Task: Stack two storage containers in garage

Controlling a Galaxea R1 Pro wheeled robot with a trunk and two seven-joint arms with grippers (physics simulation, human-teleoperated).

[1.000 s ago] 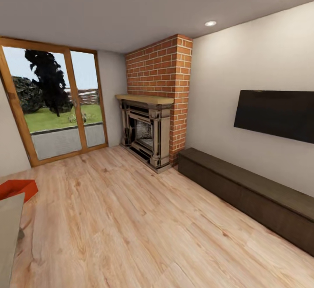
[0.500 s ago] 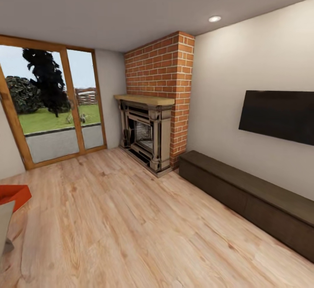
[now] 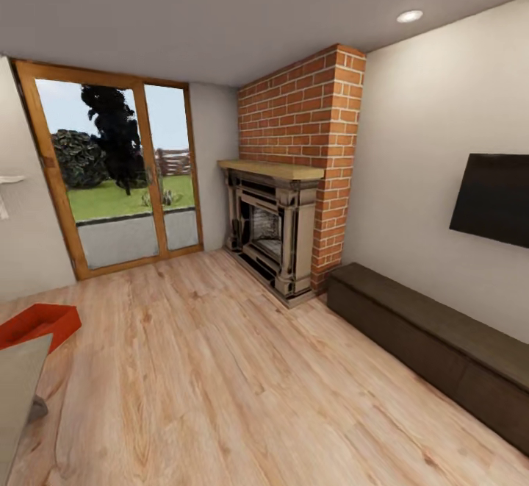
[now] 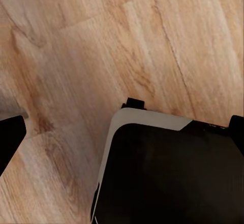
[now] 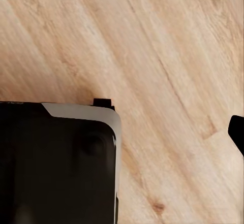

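Head view: living room, light wood plank floor (image 3: pixel 220 383). Orange-red storage container (image 3: pixel 38 324) at left edge, on floor, partly cut off by grey-beige surface (image 3: pixel 18 390) in foreground corner. Wood-framed glass doors (image 3: pixel 121 177) on far wall, dark ornate fireplace (image 3: pixel 273 232) under brick chimney (image 3: pixel 308 115), long dark low cabinet (image 3: pixel 433 342) along right wall, black TV (image 3: pixel 494 199) above it. Wrist views: plank floor, robot's black base (image 4: pixel 168 176). Jaws: cannot tell state for either arm.

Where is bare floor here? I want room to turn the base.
Open planks run between the glass doors, fireplace and dark bench. It is tighter at the near left, where the orange-red container and a grey surface sit.
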